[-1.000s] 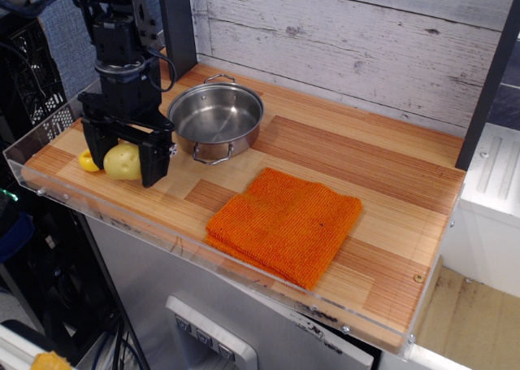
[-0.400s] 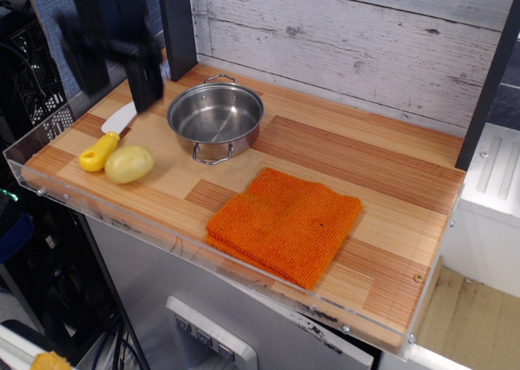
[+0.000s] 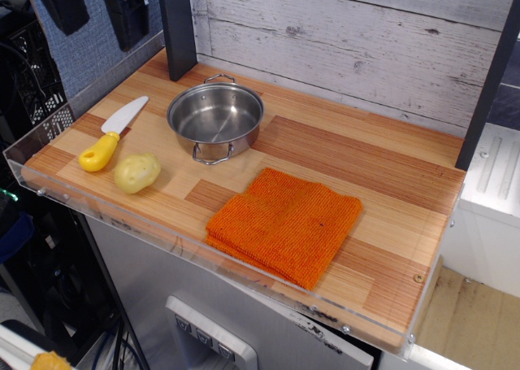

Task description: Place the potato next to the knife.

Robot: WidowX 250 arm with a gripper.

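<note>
The pale yellow potato (image 3: 136,173) lies on the wooden table near its front left corner. The knife (image 3: 114,133), with a white blade and bright yellow handle, lies just to the potato's left, the handle end a finger's width from it. My gripper (image 3: 93,14) is high above the table at the top left of the view, well clear of both. Its two black fingers hang apart with nothing between them.
A steel pot (image 3: 215,119) with two handles stands right of the knife. A folded orange cloth (image 3: 283,224) lies at the front middle. A clear plastic rim (image 3: 49,193) runs along the table's left and front edges. A dark post (image 3: 177,28) stands behind the pot.
My gripper let go of the potato and rose up and back to the top left. The potato rolled slightly right. The knife is now fully uncovered.
</note>
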